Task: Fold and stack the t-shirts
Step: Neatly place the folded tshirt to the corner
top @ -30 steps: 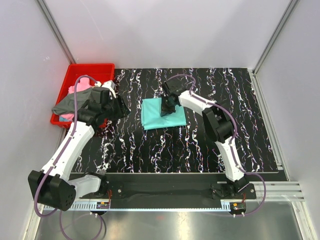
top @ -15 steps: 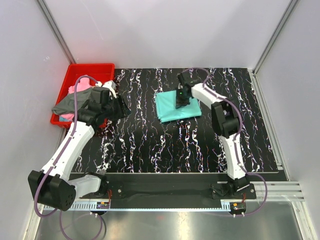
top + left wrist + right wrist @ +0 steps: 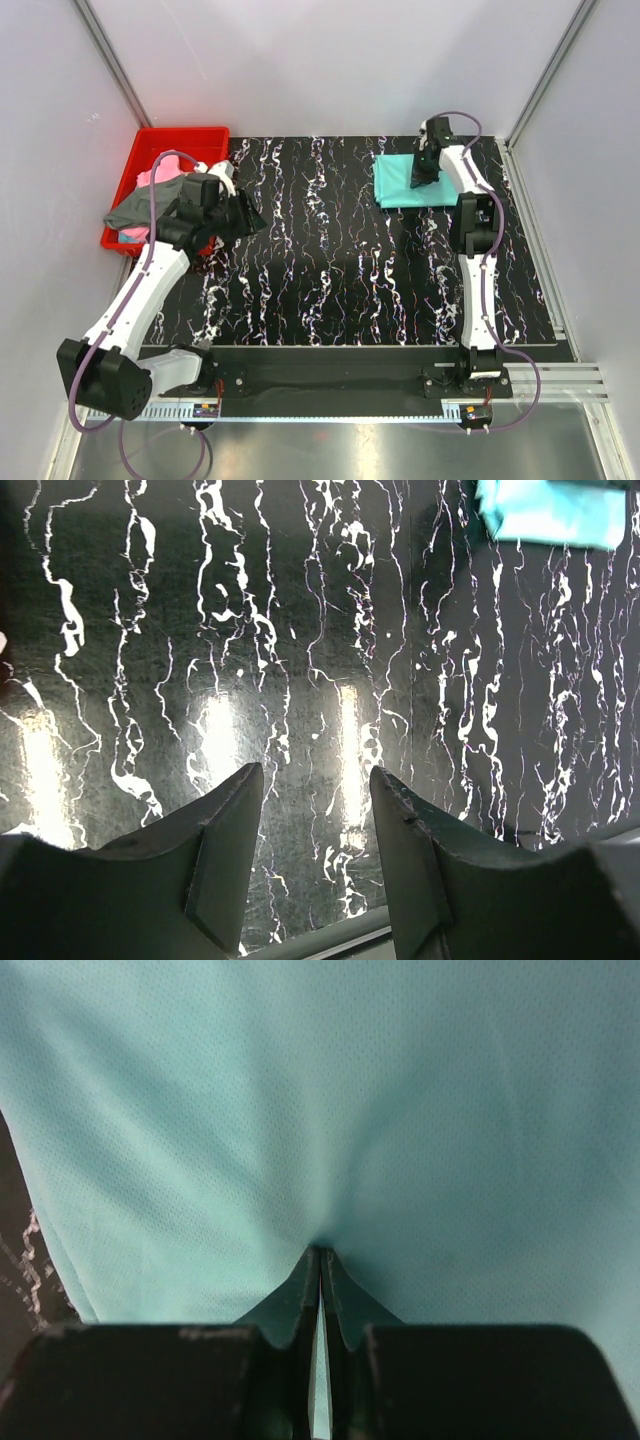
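Observation:
The teal t-shirt [image 3: 397, 186] lies folded into a rectangle at the far right of the black marbled mat [image 3: 340, 280]. My right gripper [image 3: 420, 176] is shut on it; in the right wrist view the teal cloth [image 3: 400, 1110] puckers into the closed tips of that gripper [image 3: 320, 1251]. A dark grey t-shirt [image 3: 135, 207] hangs crumpled over the front of the red bin, with a pink t-shirt [image 3: 152, 176] bunched behind it. My left gripper [image 3: 245, 215] hovers open beside the bin, nothing between its fingers [image 3: 230, 830]. The teal t-shirt's corner [image 3: 550, 510] shows far off in the left wrist view.
The red plastic bin [image 3: 190, 134] stands at the far left edge of the mat. White walls with metal corner posts close in the back and sides. A metal rail [image 3: 340, 380] carrying both arm bases runs along the near edge.
My right gripper has moved the folded teal t-shirt from the mat's middle to its far right corner. The left arm has barely moved.

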You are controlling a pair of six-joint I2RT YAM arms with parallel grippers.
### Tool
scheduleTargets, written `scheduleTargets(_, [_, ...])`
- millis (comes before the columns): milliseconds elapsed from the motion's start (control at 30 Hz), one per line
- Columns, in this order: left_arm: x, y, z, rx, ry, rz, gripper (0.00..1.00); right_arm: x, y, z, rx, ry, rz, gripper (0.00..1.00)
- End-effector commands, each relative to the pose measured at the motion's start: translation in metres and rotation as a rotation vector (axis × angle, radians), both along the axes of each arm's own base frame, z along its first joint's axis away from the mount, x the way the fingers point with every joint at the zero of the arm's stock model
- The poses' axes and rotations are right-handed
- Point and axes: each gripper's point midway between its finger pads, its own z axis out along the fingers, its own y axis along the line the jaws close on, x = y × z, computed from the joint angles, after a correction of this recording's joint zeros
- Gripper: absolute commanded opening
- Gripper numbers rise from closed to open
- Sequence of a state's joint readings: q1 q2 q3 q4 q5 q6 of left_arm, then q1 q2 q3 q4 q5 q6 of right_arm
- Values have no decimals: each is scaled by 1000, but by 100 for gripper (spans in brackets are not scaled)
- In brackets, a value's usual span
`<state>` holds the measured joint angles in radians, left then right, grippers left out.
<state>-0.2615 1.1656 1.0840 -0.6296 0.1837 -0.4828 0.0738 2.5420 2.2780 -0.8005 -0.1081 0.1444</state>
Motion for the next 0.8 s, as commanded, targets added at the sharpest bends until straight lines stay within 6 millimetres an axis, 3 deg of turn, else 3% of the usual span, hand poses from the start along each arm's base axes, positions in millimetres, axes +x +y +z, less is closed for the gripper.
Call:
scheduleTargets(0, [10,-10,8,-44,-32,-28,52,-13,-38,-38,-114,112,60,9])
scheduleTargets(67, [11,-13,7,-57,-28,-42,52,-3,-58,-38,-140,88,62,9])
scheduleTargets(100, [11,-18,9,-76,-31,-64,53,-1,-76,-40,-146,85,28,9])
scheduleTargets(300, [19,-23,7,-81,-14,-83,53,23,-117,-32,-133,4,-35,9])
scheduleTargets(500, [24,-29,6,-104,-11,-91,53,38,-138,-23,-115,-62,-138,9])
scheduleTargets(767, [22,-28,4,-102,-1,-90,53,47,-149,-22,-38,-97,-178,8])
